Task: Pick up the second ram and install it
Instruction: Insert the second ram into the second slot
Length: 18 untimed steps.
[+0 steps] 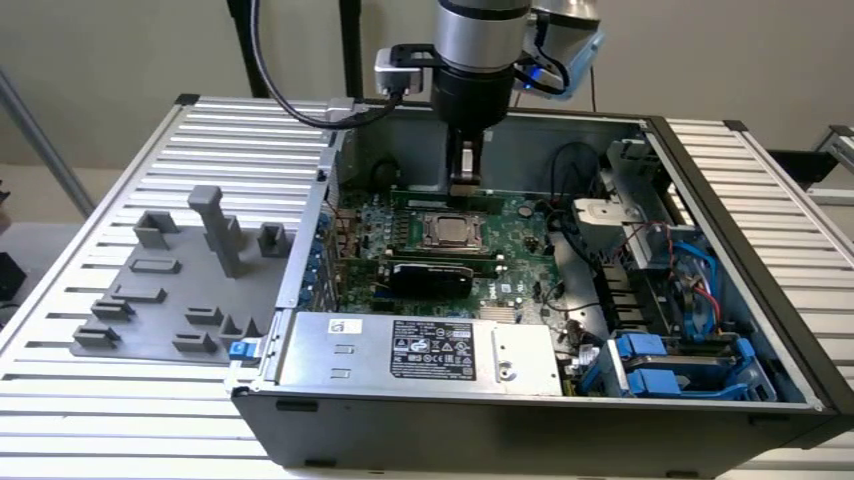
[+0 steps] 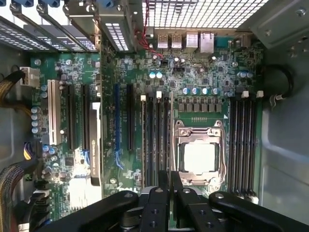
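Gripper (image 1: 463, 186) over motherboard (image 1: 514, 235), second ram (image 2: 171, 130) in its grip

Grey parts fixture (image 1: 160, 300) on slatted table (image 1: 67, 400), toward table's left edge in exterior view. Open computer case (image 1: 534, 430) just beside it, across middle and right of table. Silver power supply (image 1: 400, 350) along case's near edge. Black expansion card (image 1: 427, 275) on motherboard, between power supply and CPU socket (image 1: 454, 230). Arm (image 1: 474, 50) hanging into case from above, gripper over motherboard by CPU socket, apparently clear of board. Wrist view: fingers (image 2: 163, 188) drawn close, clamped on second ram. Ram edge-on, a thin pale strip running out from between fingertips, alongside dark memory slots (image 2: 154, 140), just beside CPU socket. Contact with any slot: cannot tell. Blue drive carriers (image 1: 661, 365) at case's near right corner.
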Each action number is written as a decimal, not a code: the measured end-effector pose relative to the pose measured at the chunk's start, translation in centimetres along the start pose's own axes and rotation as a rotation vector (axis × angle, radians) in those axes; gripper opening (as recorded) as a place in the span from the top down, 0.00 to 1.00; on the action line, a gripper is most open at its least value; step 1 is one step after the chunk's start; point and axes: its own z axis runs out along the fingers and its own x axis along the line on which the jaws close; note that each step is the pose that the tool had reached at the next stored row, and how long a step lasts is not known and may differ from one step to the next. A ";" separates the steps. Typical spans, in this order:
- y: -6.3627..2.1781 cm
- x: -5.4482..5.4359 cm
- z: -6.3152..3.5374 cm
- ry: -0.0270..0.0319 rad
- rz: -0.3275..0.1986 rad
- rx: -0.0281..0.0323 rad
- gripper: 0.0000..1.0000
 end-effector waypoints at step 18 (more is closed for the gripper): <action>-0.64 0.2 3.27 0.0002 -0.030 -0.0010 1.00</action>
